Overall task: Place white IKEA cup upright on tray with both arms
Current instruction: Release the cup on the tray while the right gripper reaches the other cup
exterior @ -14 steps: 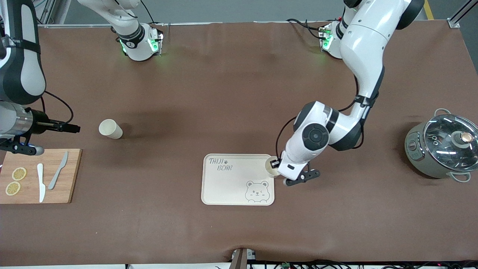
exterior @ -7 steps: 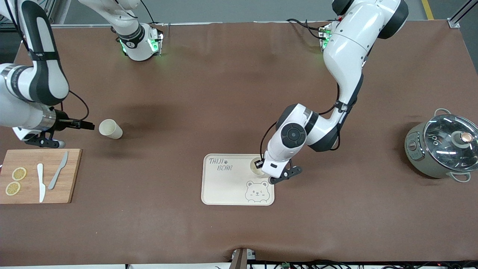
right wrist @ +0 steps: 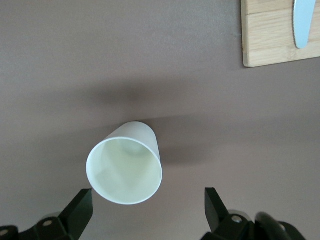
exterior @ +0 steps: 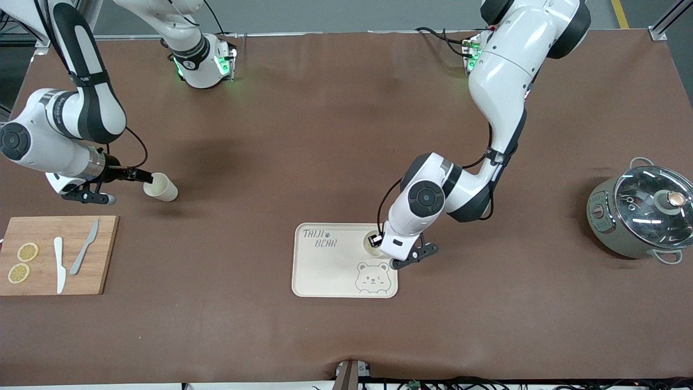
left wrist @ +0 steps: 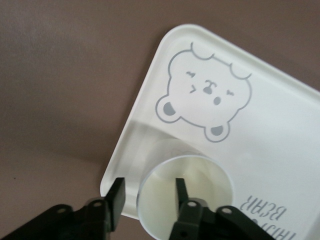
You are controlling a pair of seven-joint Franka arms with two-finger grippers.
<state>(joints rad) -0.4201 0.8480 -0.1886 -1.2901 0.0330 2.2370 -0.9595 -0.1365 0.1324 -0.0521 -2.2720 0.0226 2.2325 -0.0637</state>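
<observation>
A white cup (exterior: pixel 369 248) stands upright on the cream tray (exterior: pixel 330 268), near the bear drawing at the tray's edge toward the left arm's end. My left gripper (exterior: pixel 373 239) is over it and open. In the left wrist view one finger (left wrist: pixel 181 192) is inside the cup (left wrist: pixel 200 190) and the other is outside its wall, over the tray (left wrist: pixel 280 115). A second white cup (exterior: pixel 161 187) lies on its side on the table toward the right arm's end. My right gripper (exterior: pixel 145 176) is open at its mouth. In the right wrist view that cup (right wrist: pixel 125 167) lies just ahead of the gripper (right wrist: pixel 148 210).
A wooden cutting board (exterior: pixel 81 271) with two knives and lemon slices lies nearer the front camera than the lying cup; its corner shows in the right wrist view (right wrist: pixel 275 35). A grey pot (exterior: pixel 641 214) with a glass lid stands at the left arm's end.
My left gripper carried its cup from the tray's edge onto the tray, then began to open. My right arm swung in and brought its gripper up to the lying cup's mouth.
</observation>
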